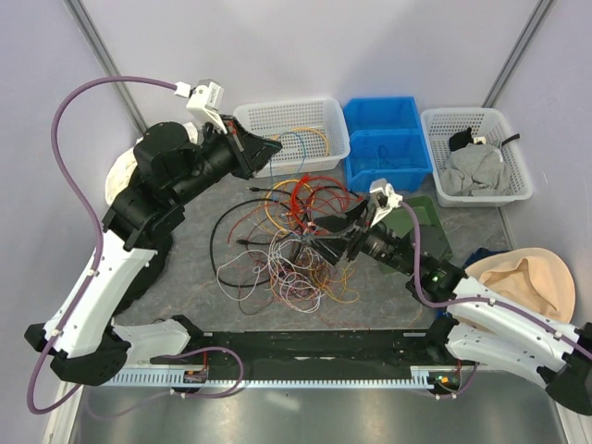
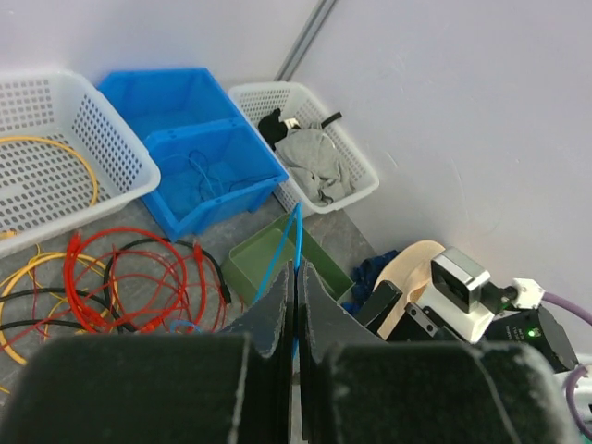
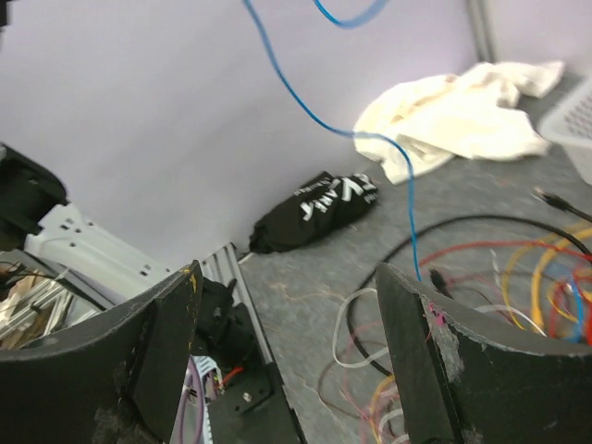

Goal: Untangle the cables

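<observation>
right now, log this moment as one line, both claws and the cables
left claw: shut on blue cable | right claw: open, empty, over cable tangle | task: untangling not yet done

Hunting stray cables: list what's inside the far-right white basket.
A crumpled grey cloth with a black item on its far edge fills the white basket; anything beneath the cloth is hidden.
</observation>
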`<state>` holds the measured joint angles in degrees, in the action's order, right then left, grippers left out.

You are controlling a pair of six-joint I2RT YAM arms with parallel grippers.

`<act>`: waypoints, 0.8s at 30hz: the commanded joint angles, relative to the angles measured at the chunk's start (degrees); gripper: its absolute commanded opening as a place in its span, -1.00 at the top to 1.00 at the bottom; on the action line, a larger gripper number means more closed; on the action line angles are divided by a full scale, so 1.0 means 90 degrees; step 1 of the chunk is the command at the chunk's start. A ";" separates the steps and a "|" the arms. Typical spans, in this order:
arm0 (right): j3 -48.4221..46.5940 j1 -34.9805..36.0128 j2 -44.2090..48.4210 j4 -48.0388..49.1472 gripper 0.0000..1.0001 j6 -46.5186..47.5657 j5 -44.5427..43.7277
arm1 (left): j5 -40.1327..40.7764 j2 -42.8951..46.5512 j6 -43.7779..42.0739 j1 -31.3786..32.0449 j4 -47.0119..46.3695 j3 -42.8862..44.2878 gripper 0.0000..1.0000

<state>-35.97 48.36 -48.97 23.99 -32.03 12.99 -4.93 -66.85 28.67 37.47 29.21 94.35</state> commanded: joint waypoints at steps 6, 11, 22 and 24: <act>-0.0155 0.0945 -0.1043 0.2382 -0.64 0.0805 -0.0475 | -0.0322 0.0055 0.0116 0.0201 -0.0033 -0.0072 0.96; -0.0232 0.1237 -0.1570 0.2881 -0.61 0.1419 -0.1169 | -0.0292 0.0123 0.0184 0.0299 -0.0023 -0.0170 0.96; -0.0876 0.1482 -0.2751 0.3360 -0.59 0.2231 -0.2468 | -0.0253 0.0269 0.0223 0.0446 -0.0033 -0.0356 0.97; -0.1042 0.1473 -0.2879 0.3428 -0.59 0.2309 -0.2664 | -0.0244 0.0289 0.0233 0.0465 -0.0013 -0.0414 0.96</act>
<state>-40.84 61.32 -73.23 49.91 -14.83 -5.78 -6.39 -65.60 29.34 41.04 30.04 91.35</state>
